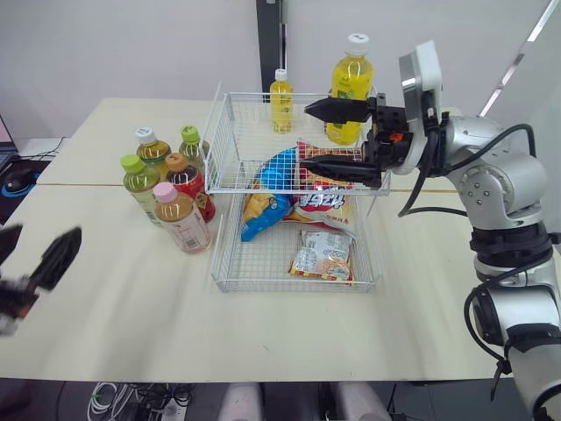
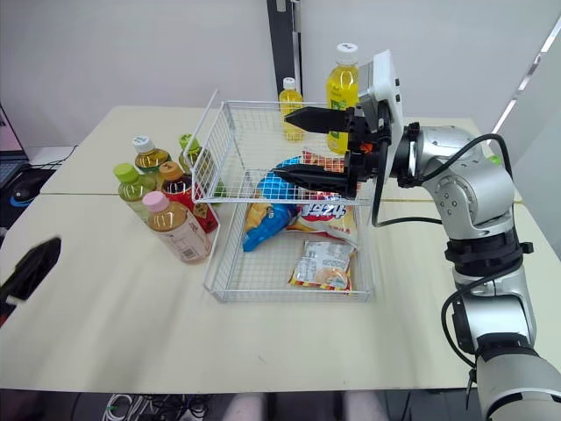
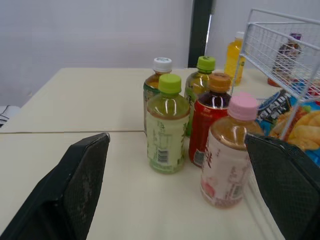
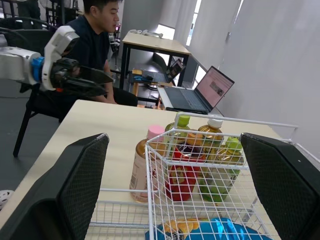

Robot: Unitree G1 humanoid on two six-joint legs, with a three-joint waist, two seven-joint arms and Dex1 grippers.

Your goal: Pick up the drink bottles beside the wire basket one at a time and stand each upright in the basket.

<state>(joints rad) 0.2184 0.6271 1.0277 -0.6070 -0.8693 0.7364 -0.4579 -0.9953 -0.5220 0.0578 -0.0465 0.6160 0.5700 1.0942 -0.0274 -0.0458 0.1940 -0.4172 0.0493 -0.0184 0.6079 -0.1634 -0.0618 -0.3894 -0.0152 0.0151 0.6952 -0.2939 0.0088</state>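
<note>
five drink bottles (image 1: pixel 140 186) stand upright, caps up, long axes vertical, in a tight cluster on the table (image 1: pixel 114 316), just beside the wire basket (image 1: pixel 289 285) on its left; the pink-capped bottle (image 1: pixel 181 219) is nearest the robot, the orange-capped red bottle (image 1: pixel 189 182) just behind it; the left claw (image 1: pixel 39 239) moves well above the table, off to their left, fingers wide apart, holding nothing; the right claw (image 1: pixel 303 137) hangs over the basket, spread and empty, fingers pointing to the robot's left; snack bags (image 1: pixel 323 254) lie in the basket; the right wrist view looks through the mesh to the bottles, with a seated person (image 4: pixel 100 30) and an open laptop (image 4: pixel 200 92) beyond
</note>
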